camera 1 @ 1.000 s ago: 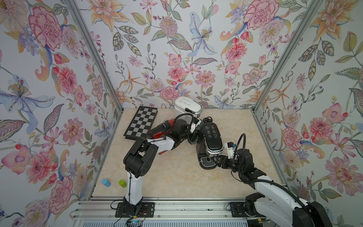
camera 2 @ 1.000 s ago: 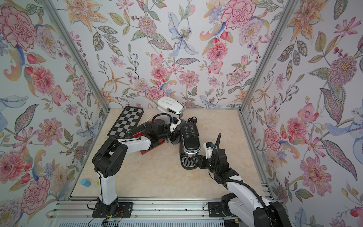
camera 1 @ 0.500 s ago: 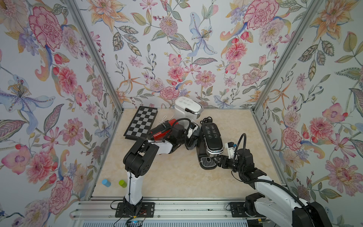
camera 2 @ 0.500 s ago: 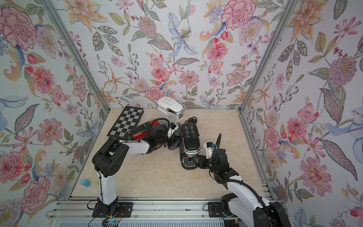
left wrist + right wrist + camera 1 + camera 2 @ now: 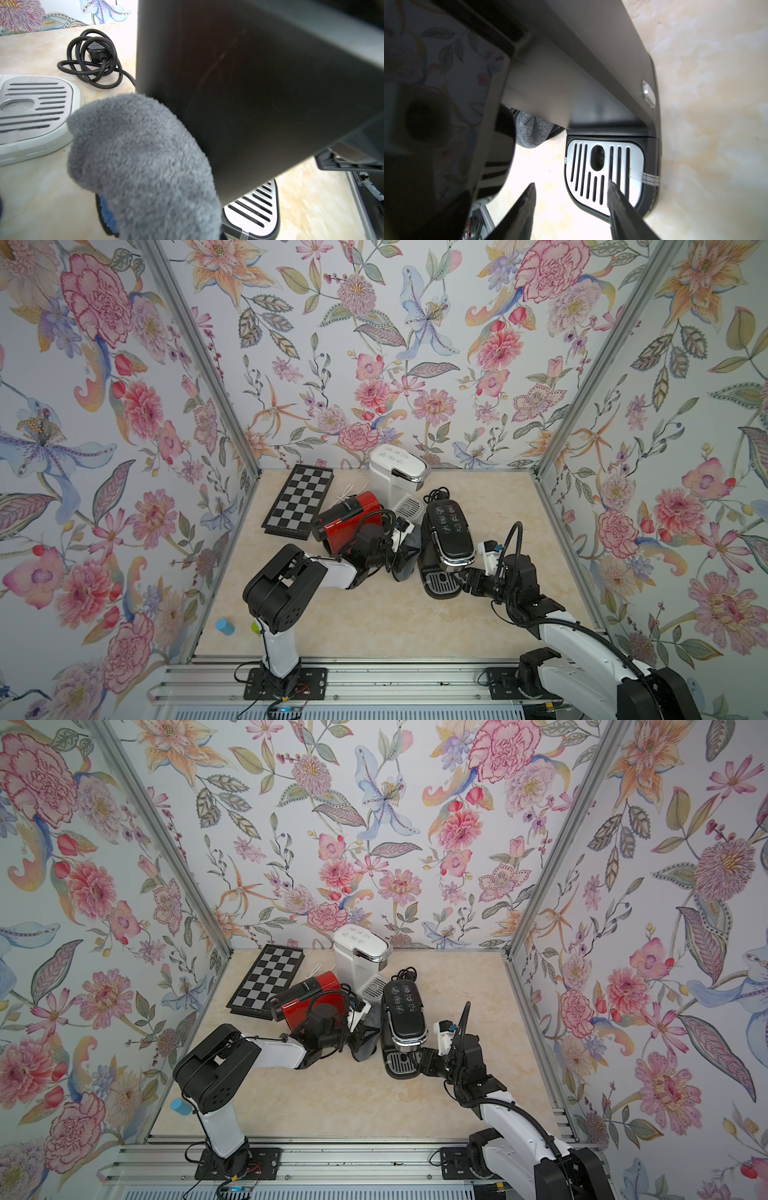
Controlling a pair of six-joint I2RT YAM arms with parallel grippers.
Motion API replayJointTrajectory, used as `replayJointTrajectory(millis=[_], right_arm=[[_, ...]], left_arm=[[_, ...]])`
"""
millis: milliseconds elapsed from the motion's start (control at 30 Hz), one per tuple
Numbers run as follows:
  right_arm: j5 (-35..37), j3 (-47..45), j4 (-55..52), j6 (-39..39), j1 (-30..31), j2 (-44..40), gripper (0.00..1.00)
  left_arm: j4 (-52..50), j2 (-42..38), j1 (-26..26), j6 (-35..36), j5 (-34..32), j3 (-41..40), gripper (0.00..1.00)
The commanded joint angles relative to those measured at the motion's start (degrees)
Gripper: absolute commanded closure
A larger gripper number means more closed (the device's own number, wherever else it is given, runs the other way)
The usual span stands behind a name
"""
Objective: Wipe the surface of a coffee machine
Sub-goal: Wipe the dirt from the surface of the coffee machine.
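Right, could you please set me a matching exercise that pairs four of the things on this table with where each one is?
Things:
1. grey cloth
2. chessboard
3. white coffee machine
4. coiled black cord

Places:
A. upright, beside the red coffee machine
B. flat, near the back left corner
C. pressed to the side of the black coffee machine
D. lying just behind the black coffee machine

Pairs: 1-C, 2-B, 3-A, 4-D
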Motion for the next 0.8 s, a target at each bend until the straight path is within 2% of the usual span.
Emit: replayJointTrajectory(millis=[0,67,133,233,400,600,767], right_arm=[[0.03,1.27,0.72,-0.90,-0.03,0.02,0.44],[0.07,1.14,0.66,-0.97,-0.03,0.07,0.44],[0.37,0.96,0.83,-0.89,-0.14,0.11,0.44],[1.38,0.74,0.66,-0.89,-0.36,0.54,0.43],[3.02,0.96,-0.54,-0.73,-1.81,-0.37,0.43],[5.35,0.02,-1.45,0.68,-6.25,-3.99,0.42],[4.27,0.42,-1.48,1.05,-9.53,-6.71,0.41]], left_arm=[[7.55,-2.07,-4.30,-3.96,2.65,-1.14,0.94],[8.94,-1.65,-5.24,-6.03,2.60,-1.56,0.93],[14.70,-1.01,-5.59,-9.84,3.64,-3.04,0.93],[18.46,-0.29,-5.51,-12.12,1.07,-4.43,0.93],[12.48,-0.78,-5.89,-10.65,-6.39,-3.47,0.89],[6.80,-4.34,-6.85,-11.59,-17.28,-3.81,0.92],[7.49,-5.11,-7.10,-15.25,-20.15,-3.45,0.91]])
